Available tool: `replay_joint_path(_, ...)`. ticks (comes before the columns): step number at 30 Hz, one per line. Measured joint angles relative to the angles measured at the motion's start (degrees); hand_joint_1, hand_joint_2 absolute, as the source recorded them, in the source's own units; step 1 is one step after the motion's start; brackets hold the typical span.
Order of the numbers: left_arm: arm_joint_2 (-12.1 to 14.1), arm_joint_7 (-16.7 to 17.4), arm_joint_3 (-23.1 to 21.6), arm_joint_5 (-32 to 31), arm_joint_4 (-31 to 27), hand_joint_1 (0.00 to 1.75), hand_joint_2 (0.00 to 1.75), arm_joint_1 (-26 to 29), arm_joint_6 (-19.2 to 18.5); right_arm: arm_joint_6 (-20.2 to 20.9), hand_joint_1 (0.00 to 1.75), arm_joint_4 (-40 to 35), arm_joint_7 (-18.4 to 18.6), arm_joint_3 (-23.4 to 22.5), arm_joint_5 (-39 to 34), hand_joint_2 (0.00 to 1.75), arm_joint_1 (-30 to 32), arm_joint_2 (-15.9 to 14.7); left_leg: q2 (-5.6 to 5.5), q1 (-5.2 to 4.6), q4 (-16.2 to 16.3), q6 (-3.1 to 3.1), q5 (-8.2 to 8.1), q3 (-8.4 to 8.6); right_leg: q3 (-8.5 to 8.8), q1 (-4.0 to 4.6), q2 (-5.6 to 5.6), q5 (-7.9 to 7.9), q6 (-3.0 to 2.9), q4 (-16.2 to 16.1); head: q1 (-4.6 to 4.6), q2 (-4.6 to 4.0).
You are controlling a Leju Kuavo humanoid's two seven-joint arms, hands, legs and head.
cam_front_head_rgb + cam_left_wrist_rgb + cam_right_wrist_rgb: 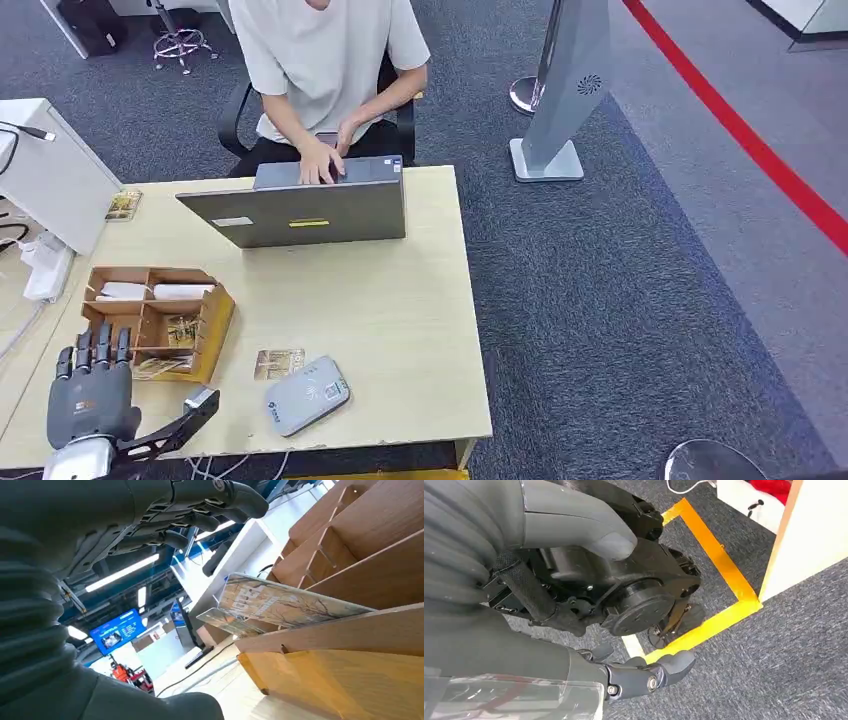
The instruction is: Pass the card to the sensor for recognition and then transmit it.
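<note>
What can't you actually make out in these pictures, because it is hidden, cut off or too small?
- Person: the head view's top edge cuts off everything above the shoulders.
- Laptop: its lid faces the camera and hides the screen.
- Card beside the card reader: print too small to read in the head view.
- Cards in the wooden organizer: partly hidden by its walls.
- Left hand: wrist cut off by the bottom edge.

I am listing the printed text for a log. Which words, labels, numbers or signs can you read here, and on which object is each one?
None can be read with certainty.
Card in the wooden box: large printed letters, upside down and blurred.
Card reader: small marks, too small.
Laptop: yellow and white stickers, too small.
Blue wall screen: blurred.
</note>
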Motion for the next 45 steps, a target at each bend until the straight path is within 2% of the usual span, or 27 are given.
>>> replay_joint_path(45, -1.05, -0.57, -0.28, 0.00, 0.37, 0.00, 1.75, -0.06, -0.70, -0.81, 0.00, 0.52, 0.11, -0.04, -0.02, 1.75, -0.58, 0.02, 0.00, 0.00, 0.00, 0.00, 0.00, 0.00, 0.00, 0.00, 0.00, 0.00, 0.00, 0.00, 0.00, 0.00)
